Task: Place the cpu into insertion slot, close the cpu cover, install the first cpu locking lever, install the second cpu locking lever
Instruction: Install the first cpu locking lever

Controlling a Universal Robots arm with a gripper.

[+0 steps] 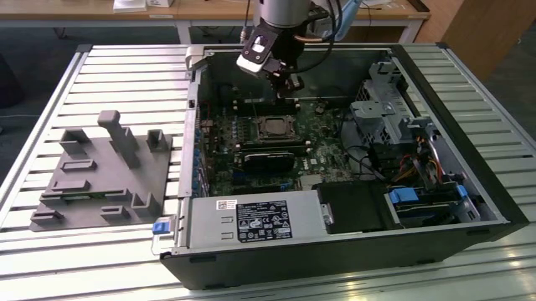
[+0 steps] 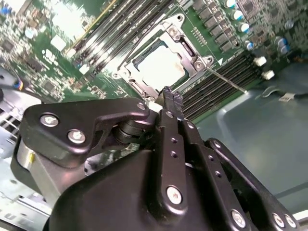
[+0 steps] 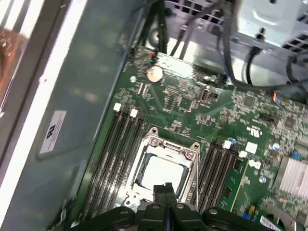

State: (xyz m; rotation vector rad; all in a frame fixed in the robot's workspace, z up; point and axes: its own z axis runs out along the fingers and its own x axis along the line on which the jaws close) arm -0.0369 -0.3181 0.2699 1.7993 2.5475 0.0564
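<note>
Exterior view, claw: the claw (image 1: 293, 91) hangs at upper centre of the frame, inside the open computer case (image 1: 335, 257) that lies on the slatted surface (image 1: 125, 69).
Exterior view, slot: the insertion slot (image 1: 260, 128) sits mid-frame on the green circuit board (image 1: 322, 166), just below the claw. A grey fixture (image 1: 92, 175) stands well apart at the left.
Second wrist view, cpu: the cpu (image 2: 161, 65), pale and square, lies in the slot at upper centre.
Second wrist view, cover: the cpu cover (image 2: 188, 47) frames the chip and seems to be folded down over it, though the angle leaves that unsure.
Second wrist view, lever: a thin locking lever (image 2: 226, 79) juts from the slot's corner toward the right of the frame, apparently not latched.
Second wrist view, claw state: the fingers are pressed together with nothing between them. The tip is at the slot's near edge, and I cannot tell whether it touches.
First wrist view, layout: the cpu (image 3: 161, 173) shows through the cover's window at lower centre, with the closed claw tip (image 3: 165, 188) just beside it.
Step in hand: most likely the first locking lever, since the chip is seated.
What it calls for: a narrow tip pressing the thin rod down and under its catch without sliding off it.
</note>
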